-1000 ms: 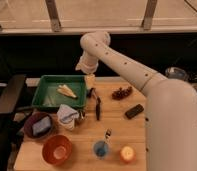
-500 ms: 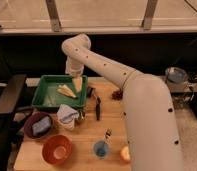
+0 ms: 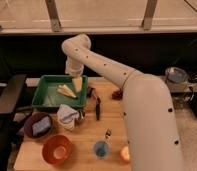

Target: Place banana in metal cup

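The banana (image 3: pixel 66 91) is seen lying flat in the green tray (image 3: pixel 46 102), towards its back right part, as a pale yellow, tapered shape; whether it is whole, peeled or a cut piece cannot be settled. The gripper (image 3: pixel 77 83) is held low over the right side of the tray, just beside the banana's right end and perhaps touching it; whether it is apart or closed cannot be told, and no hold on the fruit can be confirmed. The banana is judged to be light and soft, easily bruised or squashed, with a smooth skin that may slip under a hard squeeze, so a gentle closing force is called for. It is best taken at its thick middle, with the grip set across the short axis, so that it hangs balanced; a hold near a tapered end would be expected to let it pivot. The tray's right wall lies close by, so room for the approach is limited on that side. The metal cup (image 3: pixel 81 117) is taken to be the small greyish vessel just right of the white cup (image 3: pixel 67 114), in front of the tray, though this is not certain; as the banana looks long against such a mouth, it would probably have to be tipped end-down to go in
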You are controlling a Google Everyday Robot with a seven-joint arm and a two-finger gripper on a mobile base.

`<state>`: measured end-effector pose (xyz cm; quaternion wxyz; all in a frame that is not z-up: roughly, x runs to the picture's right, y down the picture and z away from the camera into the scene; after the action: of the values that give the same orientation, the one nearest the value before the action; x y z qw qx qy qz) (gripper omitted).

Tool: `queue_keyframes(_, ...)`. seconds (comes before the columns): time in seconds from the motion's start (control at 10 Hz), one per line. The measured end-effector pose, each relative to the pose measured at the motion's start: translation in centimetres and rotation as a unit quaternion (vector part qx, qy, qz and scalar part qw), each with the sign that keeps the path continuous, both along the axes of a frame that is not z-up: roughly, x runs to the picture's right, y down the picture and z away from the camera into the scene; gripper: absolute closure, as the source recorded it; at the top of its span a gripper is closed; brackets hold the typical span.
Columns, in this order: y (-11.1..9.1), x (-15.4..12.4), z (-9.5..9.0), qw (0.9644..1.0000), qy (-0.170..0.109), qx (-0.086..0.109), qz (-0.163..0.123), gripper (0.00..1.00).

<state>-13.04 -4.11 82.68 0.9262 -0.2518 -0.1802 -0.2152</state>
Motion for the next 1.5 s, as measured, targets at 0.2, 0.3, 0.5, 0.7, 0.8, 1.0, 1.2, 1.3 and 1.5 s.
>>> queue_keyframes(0.2, 0.0, -0.3, 0.1, 1.0, -0.001, -0.001, 0.0, 0.2)
queue_keyframes(0.3, 0.0, -0.5, 0.5, 1.0, -0.003, -0.005, 0.004, 0.2)
queue_keyframes(0.5, 0.3, -2.8, 1.9, 0.9999, -0.004, -0.01, 0.012, 0.2)
queue_keyframes(0.7, 0.4, -6.0, 3.3, 0.9997, -0.003, -0.008, 0.022, 0.2)
queue_keyframes(0.8, 0.4, -6.9, 4.2, 0.9995, 0.0, -0.008, 0.029, 0.2)
queue_keyframes(1.0, 0.6, -6.8, 5.7, 0.9992, 0.007, -0.007, 0.039, 0.2)
queue_keyframes(1.2, 1.4, -6.4, 7.2, 0.9985, 0.014, 0.0, 0.054, 0.2)
queue_keyframes(1.3, 1.6, -5.9, 7.8, 0.9978, 0.018, 0.005, 0.064, 0.2)
queue_keyframes(1.5, 2.2, -4.7, 8.8, 0.9947, 0.027, 0.028, 0.095, 0.2)
